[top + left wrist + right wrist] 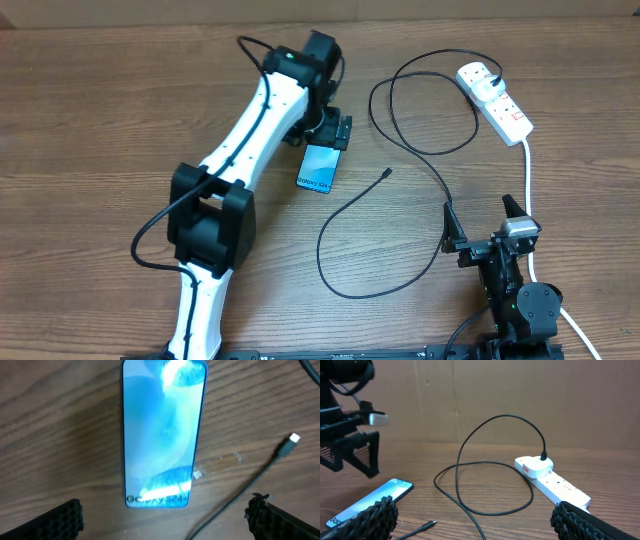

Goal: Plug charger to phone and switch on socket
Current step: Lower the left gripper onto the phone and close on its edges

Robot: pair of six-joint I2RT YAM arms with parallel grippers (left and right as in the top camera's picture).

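The phone [319, 168] lies flat on the wooden table with its blue screen lit; it also shows in the left wrist view [162, 435] and the right wrist view [370, 501]. My left gripper [330, 133] hovers open just above the phone's far end, its fingers [165, 520] wide apart and empty. The charger cable [420, 150] loops across the table; its connector tip [387, 172] lies free to the right of the phone, also in the left wrist view [291, 440]. Its plug sits in the socket [495, 100], a white power strip. My right gripper [485, 228] is open and empty at the near right.
The strip's thick white cord [530, 200] runs down the right side past my right arm. The left arm [240, 150] stretches diagonally over the left half of the table. A cardboard wall [520, 395] stands behind the table.
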